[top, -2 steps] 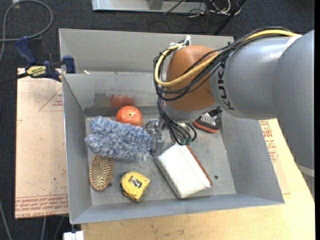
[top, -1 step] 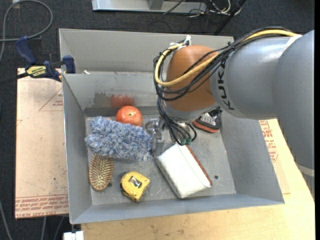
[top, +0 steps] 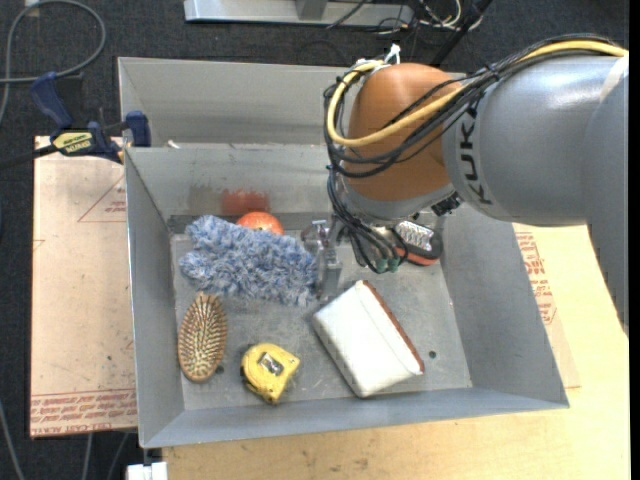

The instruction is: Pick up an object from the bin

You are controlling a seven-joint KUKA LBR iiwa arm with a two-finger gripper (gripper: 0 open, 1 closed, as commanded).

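orange wrist cover | claw at right edge of blue shaggy cloth

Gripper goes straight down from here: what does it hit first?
Probably the right edge of the blue shaggy cloth under the gripper; depth is unclear, so possibly bare bin floor.

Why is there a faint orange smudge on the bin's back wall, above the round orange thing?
Camera view: likely a reflection of the orange thing in the shiny metal wall; light comes from above, brightening the arm's top and leaving soft shade under it, near the end effector.
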